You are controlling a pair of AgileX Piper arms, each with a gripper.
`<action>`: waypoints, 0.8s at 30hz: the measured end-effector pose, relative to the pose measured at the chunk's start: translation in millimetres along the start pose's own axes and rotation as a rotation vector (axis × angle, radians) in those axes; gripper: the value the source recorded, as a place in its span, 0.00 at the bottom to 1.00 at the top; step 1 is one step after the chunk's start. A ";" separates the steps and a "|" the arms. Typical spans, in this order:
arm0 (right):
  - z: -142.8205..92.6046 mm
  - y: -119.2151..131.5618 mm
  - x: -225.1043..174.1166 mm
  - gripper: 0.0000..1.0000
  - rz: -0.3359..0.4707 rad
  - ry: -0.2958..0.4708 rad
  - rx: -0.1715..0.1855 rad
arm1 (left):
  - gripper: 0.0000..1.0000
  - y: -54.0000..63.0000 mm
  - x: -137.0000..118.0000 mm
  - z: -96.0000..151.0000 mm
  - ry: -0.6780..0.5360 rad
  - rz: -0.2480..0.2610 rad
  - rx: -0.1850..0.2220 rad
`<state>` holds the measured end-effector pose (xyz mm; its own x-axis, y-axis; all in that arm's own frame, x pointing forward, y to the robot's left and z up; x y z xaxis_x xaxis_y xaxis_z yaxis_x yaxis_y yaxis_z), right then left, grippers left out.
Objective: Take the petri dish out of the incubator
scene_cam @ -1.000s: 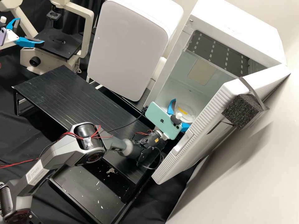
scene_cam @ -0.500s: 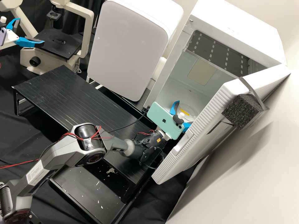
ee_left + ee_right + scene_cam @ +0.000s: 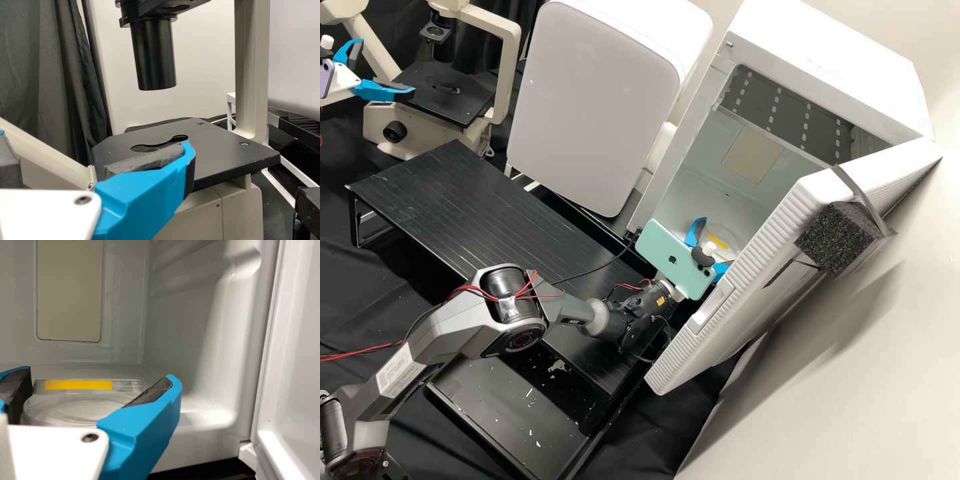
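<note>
Grasp step apparently in hand: clear, round, yellow-marked petri dish [image 3: 75,411] inside white, boxy incubator [image 3: 813,60], near right gripper [image 3: 100,374], jaws shut. Next requires level withdrawal. Left gripper [image 3: 387,65]: jaws apart.

right tool [image 3: 715,243], jaws shut

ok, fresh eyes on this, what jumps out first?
The big white incubator on the high view's right, its door open. Then the mint phone on the right arm at its mouth. In the right wrist view, the yellow strip by the clear dish, between closed blue jaws.
</note>
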<state>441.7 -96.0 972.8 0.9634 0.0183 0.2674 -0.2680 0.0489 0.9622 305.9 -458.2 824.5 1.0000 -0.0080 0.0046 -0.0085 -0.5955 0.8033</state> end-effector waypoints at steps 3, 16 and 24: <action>0.9 0.9 -0.3 0.00 0.002 -0.002 -0.001 | 1.00 0.0 0.0 0.0 0.000 0.000 0.000; 6.6 20.0 -26.8 0.00 0.034 -0.034 0.012 | 1.00 0.0 0.0 0.0 0.000 0.000 0.000; -0.8 37.6 -61.2 0.00 0.089 -0.008 0.064 | 1.00 0.0 0.0 0.0 0.000 0.000 0.000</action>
<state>372.7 -94.5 992.6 0.9358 0.0114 0.3525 -0.3523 -0.0170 0.9357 305.9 -458.2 824.5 1.0000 -0.0080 0.0046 -0.0085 -0.5955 0.8033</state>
